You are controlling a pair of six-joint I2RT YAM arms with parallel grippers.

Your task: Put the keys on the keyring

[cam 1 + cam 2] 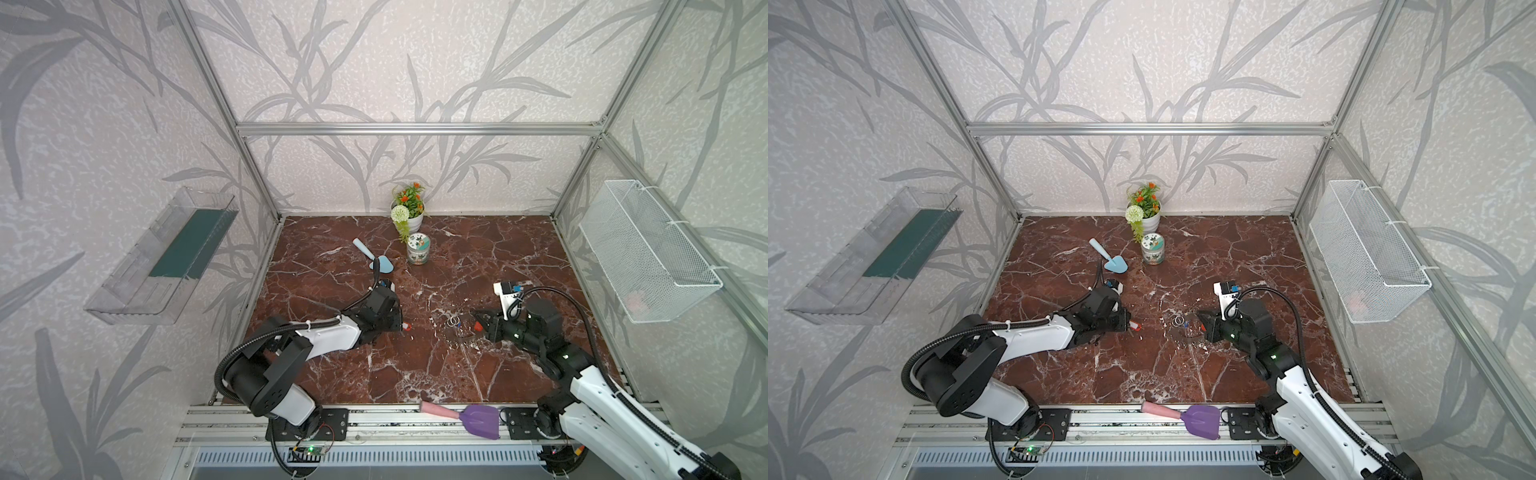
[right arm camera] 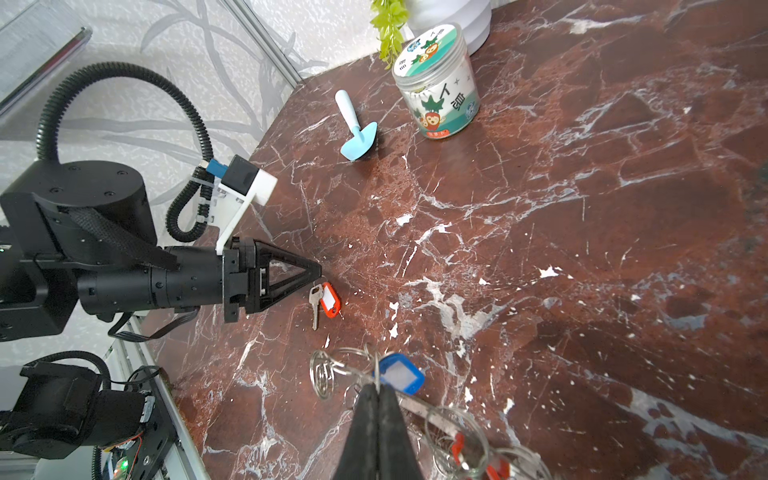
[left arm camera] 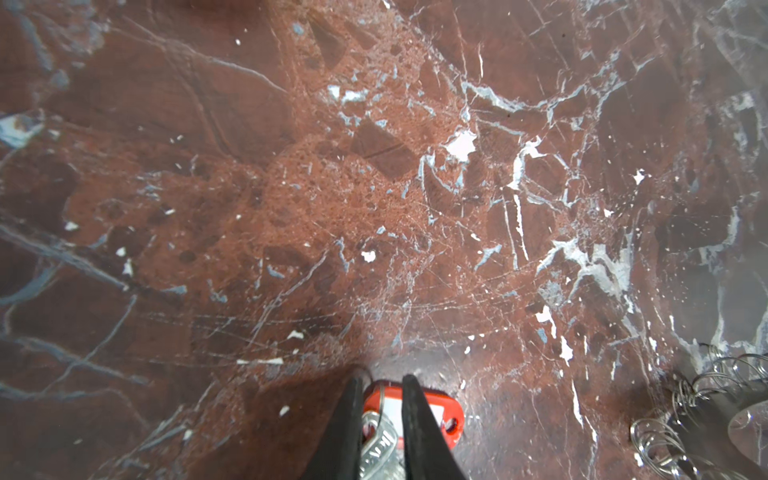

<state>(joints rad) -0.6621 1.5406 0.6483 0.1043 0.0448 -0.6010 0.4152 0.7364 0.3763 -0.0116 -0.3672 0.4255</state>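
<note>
The red-orange key (image 2: 316, 305), a small metal key with a red tag (image 3: 444, 411), lies on the marble left of centre (image 1: 408, 327). My left gripper (image 3: 383, 380) is low over it, its jaws closed in on the key's head and small ring; it also shows in a top view (image 1: 1128, 326). The keyring (image 2: 419, 409), a flat grey strip edged with wire rings, lies near the middle (image 1: 457, 332). A blue key tag (image 2: 401, 376) sits at its edge. My right gripper (image 2: 377, 388) is shut, pinching a wire ring beside the blue tag.
A light blue trowel (image 1: 376, 259) and a patterned cup (image 1: 417, 248) stand behind, with a flower pot (image 1: 409, 212) at the back wall. A purple trowel (image 1: 469, 417) lies on the front rail. A wire basket (image 1: 648, 249) and a clear shelf (image 1: 162, 257) hang on the side walls.
</note>
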